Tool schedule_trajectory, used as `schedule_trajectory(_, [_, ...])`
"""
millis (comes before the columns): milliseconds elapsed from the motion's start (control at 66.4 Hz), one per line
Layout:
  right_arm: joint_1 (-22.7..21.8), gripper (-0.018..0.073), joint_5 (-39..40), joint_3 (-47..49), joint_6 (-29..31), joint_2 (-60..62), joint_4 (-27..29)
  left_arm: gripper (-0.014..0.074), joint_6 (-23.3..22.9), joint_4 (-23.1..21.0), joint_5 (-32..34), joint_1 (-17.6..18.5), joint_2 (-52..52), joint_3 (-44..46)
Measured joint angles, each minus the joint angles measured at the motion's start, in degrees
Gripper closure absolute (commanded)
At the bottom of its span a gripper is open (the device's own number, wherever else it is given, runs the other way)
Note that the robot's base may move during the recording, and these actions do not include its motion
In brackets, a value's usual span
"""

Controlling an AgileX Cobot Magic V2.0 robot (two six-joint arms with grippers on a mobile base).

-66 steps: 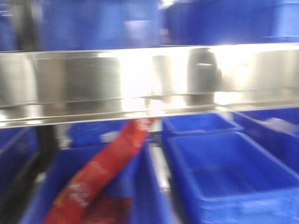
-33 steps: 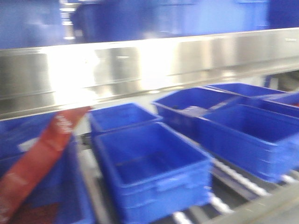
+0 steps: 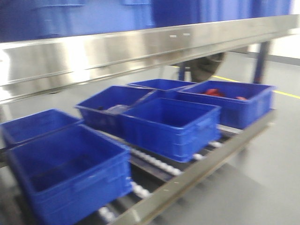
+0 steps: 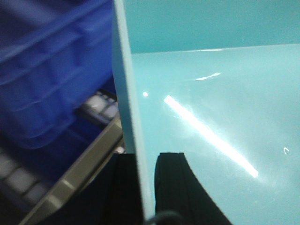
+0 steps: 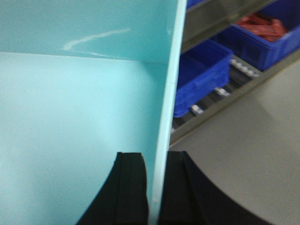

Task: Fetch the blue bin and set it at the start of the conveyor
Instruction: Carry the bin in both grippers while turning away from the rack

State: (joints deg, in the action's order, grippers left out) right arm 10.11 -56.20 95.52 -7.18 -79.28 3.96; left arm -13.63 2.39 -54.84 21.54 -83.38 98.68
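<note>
At bottom of wrist views, left jaws, right jaws pinch walls of blue bin [image 4: 211, 117]. Front view swung along shelf rail [image 3: 117, 49] toward floor [image 3: 262, 154]: carry begun, conveyor start unseen.

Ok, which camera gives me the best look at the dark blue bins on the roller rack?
The front-facing view. It shows several dark blue bins sitting on the roller rack with their insides visible, though blurred. The left wrist view catches only one bin's ribbed side. The right wrist view shows two at its upper right.
</note>
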Motion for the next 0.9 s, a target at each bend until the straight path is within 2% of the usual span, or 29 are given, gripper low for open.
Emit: schedule_trajectory(904, [0.00, 0.0712, 0.00, 0.00, 0.00, 0.00, 0.00, 0.0708, 0.00, 0.00, 0.00, 0.00, 0.00, 0.00])
